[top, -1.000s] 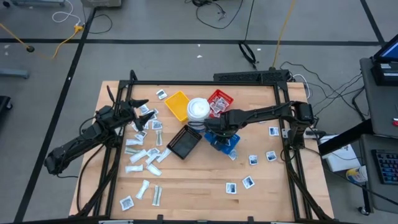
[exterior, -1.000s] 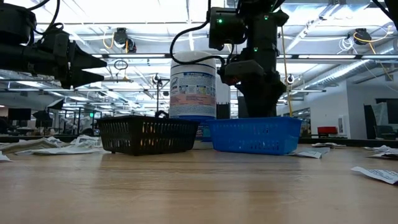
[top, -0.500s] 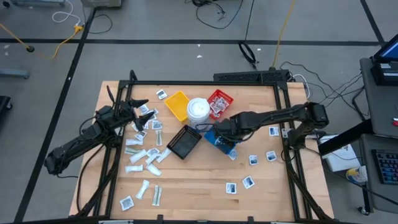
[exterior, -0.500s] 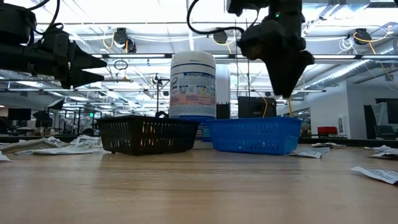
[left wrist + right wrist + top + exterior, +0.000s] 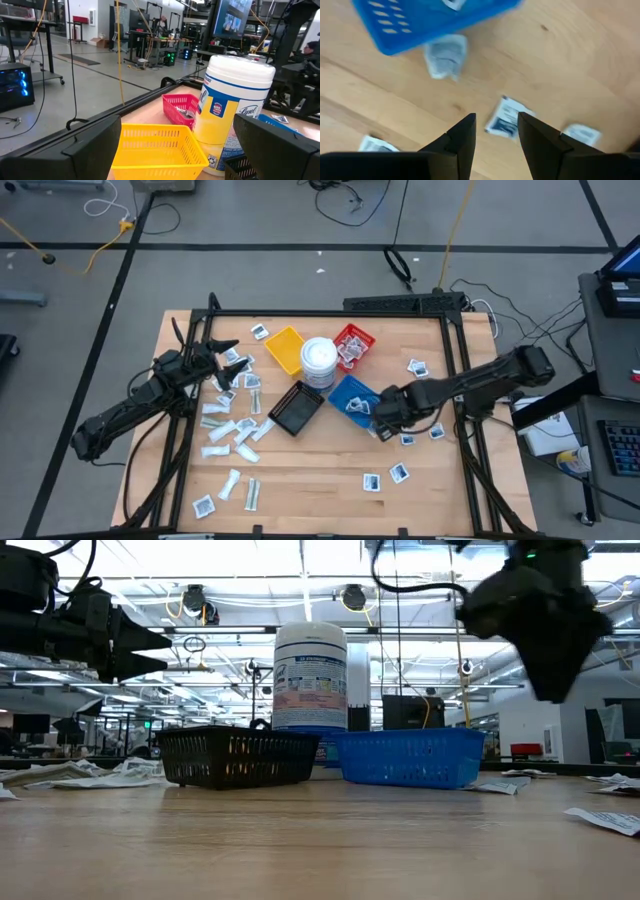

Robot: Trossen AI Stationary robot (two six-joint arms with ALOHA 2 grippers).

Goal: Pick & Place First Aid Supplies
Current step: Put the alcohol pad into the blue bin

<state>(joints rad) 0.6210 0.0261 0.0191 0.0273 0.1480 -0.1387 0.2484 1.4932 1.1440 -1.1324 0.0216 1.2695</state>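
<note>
The first aid supplies are small white packets: several lie at the table's left [image 5: 232,432], and more lie at its right [image 5: 437,430]. My right gripper [image 5: 384,423] points down just right of the blue tray [image 5: 345,388] and stands open with nothing between its fingers [image 5: 495,131]. Below it a square packet [image 5: 506,118] lies flat on the wood, and a crumpled packet [image 5: 445,57] lies by the tray's edge. Packets lie in the blue tray. My left gripper [image 5: 222,364] waits open at the left, pointing level toward the trays.
A white tub [image 5: 318,358] stands mid-table between a yellow tray [image 5: 285,348], a red tray [image 5: 353,343] holding packets, and a black tray [image 5: 296,410]. A dark frame [image 5: 455,360] borders the table. Bare wood lies along the near edge.
My right gripper has gone from above the blue tray toward the table's right edge and a little toward its near edge, rising somewhat and rolling at the wrist. It now hangs over the wood beside the tray.
</note>
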